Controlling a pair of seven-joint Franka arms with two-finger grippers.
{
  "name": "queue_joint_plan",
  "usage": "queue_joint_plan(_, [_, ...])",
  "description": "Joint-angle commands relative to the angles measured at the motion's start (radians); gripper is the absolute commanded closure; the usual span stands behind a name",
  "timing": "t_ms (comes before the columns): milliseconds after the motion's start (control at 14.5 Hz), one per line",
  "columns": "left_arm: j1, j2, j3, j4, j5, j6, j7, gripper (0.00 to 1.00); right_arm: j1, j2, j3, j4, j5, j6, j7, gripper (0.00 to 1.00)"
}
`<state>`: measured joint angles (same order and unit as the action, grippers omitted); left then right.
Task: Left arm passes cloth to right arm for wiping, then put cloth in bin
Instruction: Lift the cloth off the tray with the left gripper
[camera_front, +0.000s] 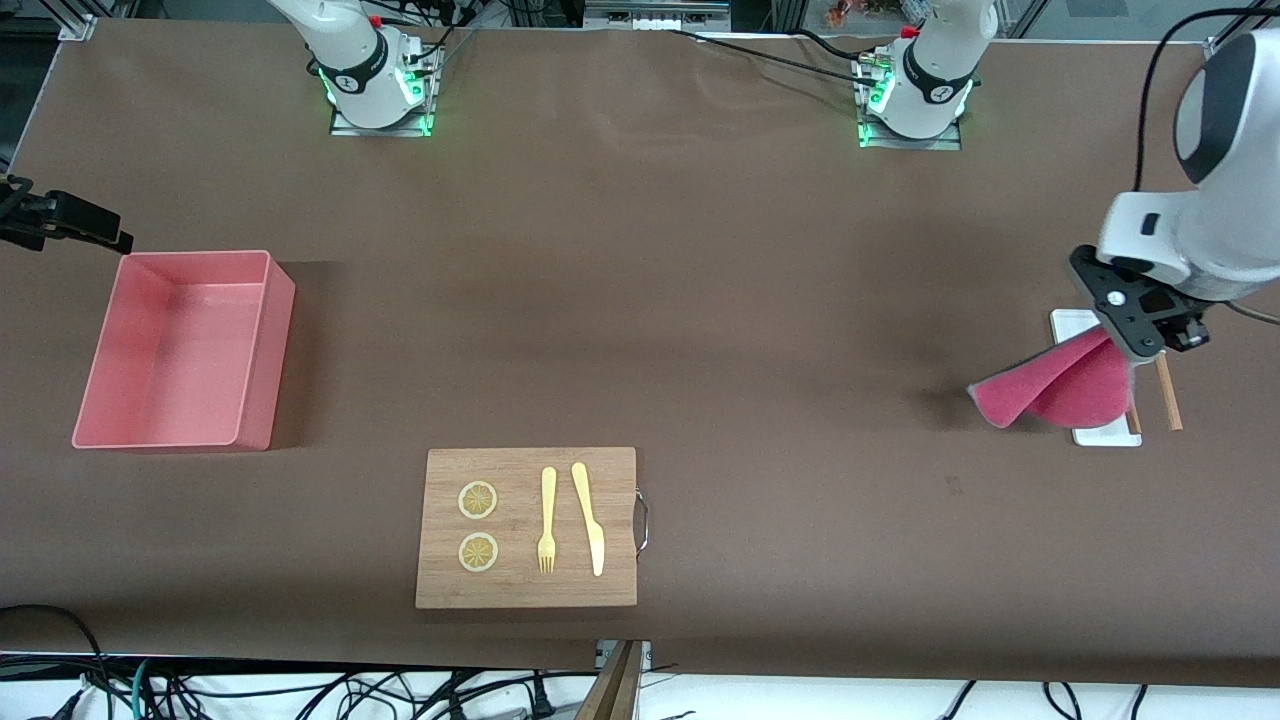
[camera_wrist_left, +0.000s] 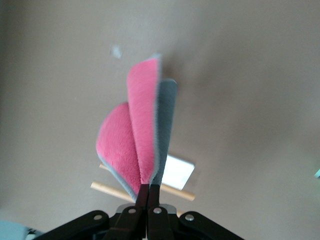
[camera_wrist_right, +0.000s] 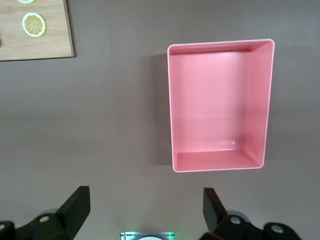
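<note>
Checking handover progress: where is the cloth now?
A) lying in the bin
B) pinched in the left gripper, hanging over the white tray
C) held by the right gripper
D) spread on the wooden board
B: the left gripper pinches the cloth, which hangs over the white tray.

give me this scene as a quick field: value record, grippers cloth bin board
left gripper: shut on the cloth, up over the white tray
cloth: hanging folded, pink face out, grey edge showing
right gripper: open, waiting above the table beside the bin
bin: nothing in it, at the right arm's end of the table
wooden board: holds two lemon slices, a fork and a knife
handover: not yet done
</note>
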<state>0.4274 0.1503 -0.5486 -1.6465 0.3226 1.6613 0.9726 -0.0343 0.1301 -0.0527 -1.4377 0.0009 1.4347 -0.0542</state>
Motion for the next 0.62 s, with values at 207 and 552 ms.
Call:
queue_joint_plan(207, [-0.102,0.046,-0.011,0.059,-0.198,-0.055,-0.252,1.00,0.002,0.080,0.010,0.017,-0.001,-0.002,-0.007,0.00])
queue_joint_plan(552, [-0.295,0.078,-0.010,0.066,-0.284,-0.044,-0.608,1.00,0.042,0.132,0.013,0.019,0.004,0.044,0.007,0.00])
